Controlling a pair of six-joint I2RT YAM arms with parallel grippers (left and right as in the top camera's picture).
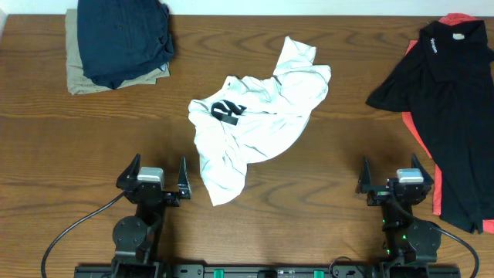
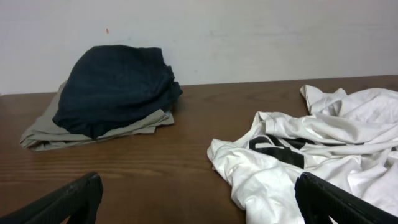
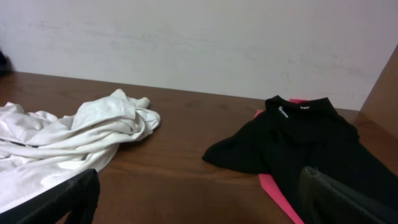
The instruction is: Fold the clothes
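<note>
A crumpled white shirt [image 1: 255,116] with a black mark lies in the middle of the table; it also shows in the left wrist view [image 2: 311,155] and the right wrist view [image 3: 68,140]. A black polo shirt [image 1: 451,85] lies over a red garment [image 1: 423,137] at the right, also in the right wrist view [image 3: 305,140]. A folded navy garment [image 1: 123,35] sits on a folded khaki one [image 1: 76,73] at the back left. My left gripper [image 1: 154,176] and right gripper [image 1: 395,176] are both open and empty near the front edge.
The wooden table [image 1: 93,131] ends at a white wall behind. The white shirt's lower tail [image 1: 224,185] lies just right of my left gripper. The black polo's hem [image 1: 463,208] lies just right of my right gripper.
</note>
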